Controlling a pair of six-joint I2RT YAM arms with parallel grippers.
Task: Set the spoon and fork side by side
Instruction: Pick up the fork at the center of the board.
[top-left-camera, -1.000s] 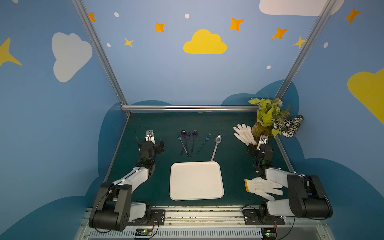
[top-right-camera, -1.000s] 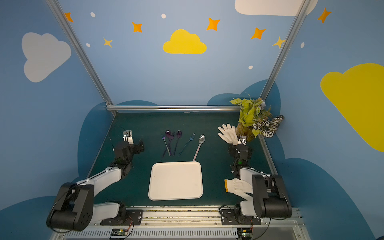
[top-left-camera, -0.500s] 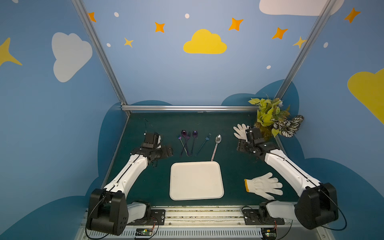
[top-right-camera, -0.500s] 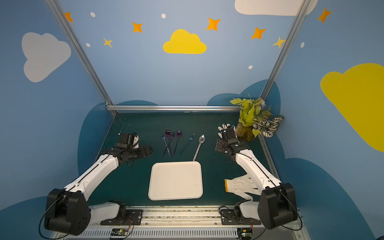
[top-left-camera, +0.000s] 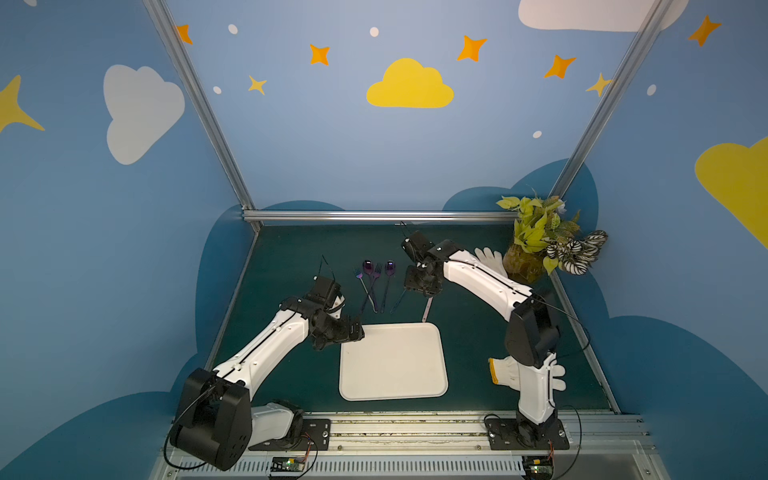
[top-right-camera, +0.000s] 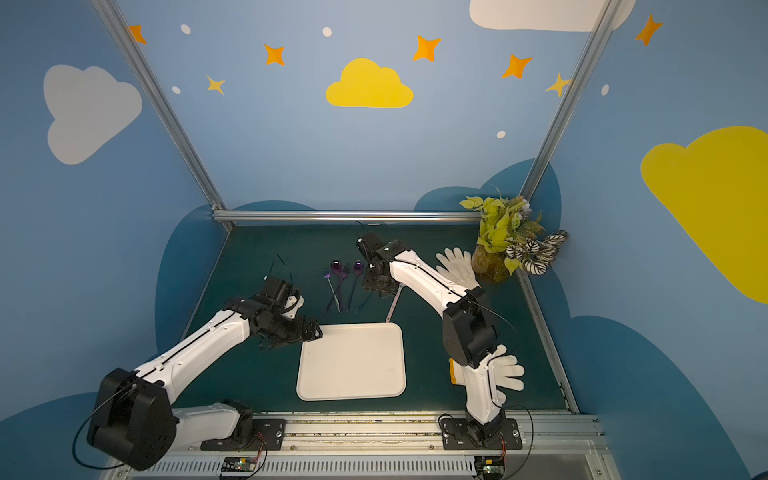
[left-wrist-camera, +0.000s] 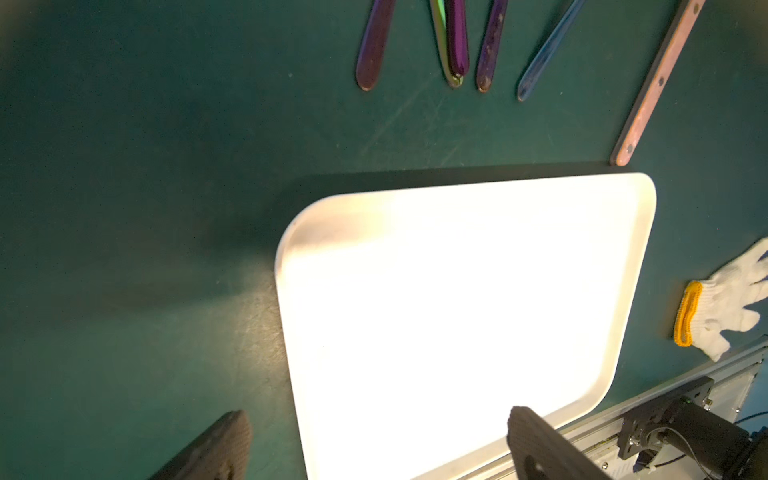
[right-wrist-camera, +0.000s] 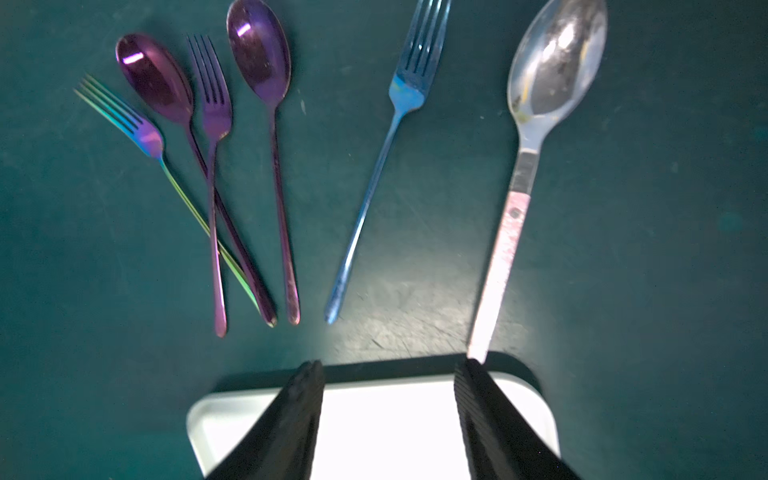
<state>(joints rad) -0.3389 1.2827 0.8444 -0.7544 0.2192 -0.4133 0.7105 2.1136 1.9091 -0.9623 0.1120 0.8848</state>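
Several forks and spoons lie in a row on the green mat behind the white tray. From the left they are a rainbow fork, a purple spoon, a purple fork, a second purple spoon, a blue fork and a silver spoon with a pink handle. My right gripper hovers open and empty above the blue fork and silver spoon. In both top views it hides their heads, leaving the spoon's handle showing. My left gripper is wide open and empty over the tray's far-left corner.
One white glove lies at the back right beside a potted plant. A second glove with a yellow cuff lies front right, partly behind the right arm. The tray's far edge sits close to the cutlery handles.
Both arms have unfolded from their rest poses and reached inward. The right gripper has moved left over the blue fork and silver spoon; the left has moved to the tray's far-left corner.
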